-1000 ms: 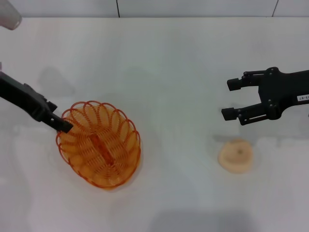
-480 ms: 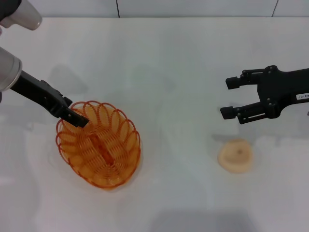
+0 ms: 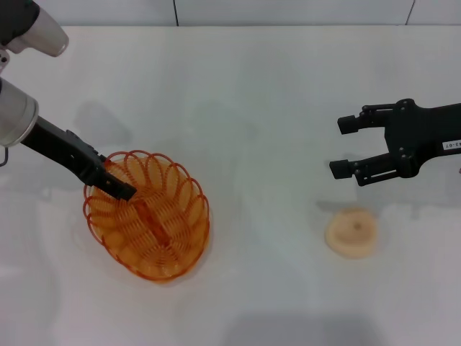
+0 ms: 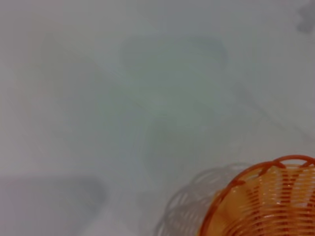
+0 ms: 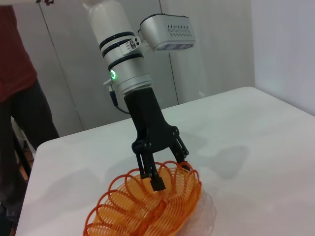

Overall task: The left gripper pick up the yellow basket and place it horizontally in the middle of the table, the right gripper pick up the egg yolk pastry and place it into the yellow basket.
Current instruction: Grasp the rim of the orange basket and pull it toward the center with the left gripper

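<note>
The yellow basket (image 3: 164, 232) lies on the white table (image 3: 252, 108) at the left, its long axis running diagonally. My left gripper (image 3: 119, 189) reaches down at the basket's far-left rim. In the right wrist view the left gripper (image 5: 170, 170) is open, with one finger inside the basket (image 5: 142, 211) and the other by the rim. The left wrist view shows only part of the basket's rim (image 4: 263, 206). The egg yolk pastry (image 3: 351, 232) lies on the table at the right. My right gripper (image 3: 346, 148) is open and empty, hovering just beyond the pastry.
A wall runs along the table's far edge (image 3: 216, 26). In the right wrist view a person in a red shirt (image 5: 15, 93) stands beside the table, behind the left arm. Bare tabletop lies between the basket and the pastry.
My left gripper has swung from outside the basket's left rim to over the rim, with a finger now inside the basket. The basket, pastry and right gripper have not moved.
</note>
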You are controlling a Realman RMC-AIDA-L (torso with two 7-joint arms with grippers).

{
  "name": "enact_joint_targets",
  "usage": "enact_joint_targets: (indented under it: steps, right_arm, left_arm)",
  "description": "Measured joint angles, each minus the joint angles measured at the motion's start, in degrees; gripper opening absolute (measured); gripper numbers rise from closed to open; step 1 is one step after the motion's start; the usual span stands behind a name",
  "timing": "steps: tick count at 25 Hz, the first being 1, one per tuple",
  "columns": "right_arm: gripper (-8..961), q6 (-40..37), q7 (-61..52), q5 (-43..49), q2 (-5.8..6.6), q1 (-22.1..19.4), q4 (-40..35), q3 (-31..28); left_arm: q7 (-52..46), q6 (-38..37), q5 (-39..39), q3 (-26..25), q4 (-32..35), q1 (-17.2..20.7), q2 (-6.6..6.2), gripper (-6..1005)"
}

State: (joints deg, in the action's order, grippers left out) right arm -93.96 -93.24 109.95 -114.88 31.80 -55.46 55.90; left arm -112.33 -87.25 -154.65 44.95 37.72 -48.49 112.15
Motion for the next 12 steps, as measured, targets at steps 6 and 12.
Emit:
enact_joint_targets:
  steps: [6, 12]
  right_arm:
    - [855, 0.0, 0.1, 0.0, 0.00, 0.0, 0.0, 0.0]
    - [856, 0.0, 0.1, 0.0, 0.00, 0.1, 0.0, 0.1]
  left_arm:
    - [0.0, 0.4, 0.0, 0.1, -0.1, 0.1, 0.08, 826]
    - [-0.2, 0.9, -0.2, 0.2, -0.1, 0.2, 0.16, 808]
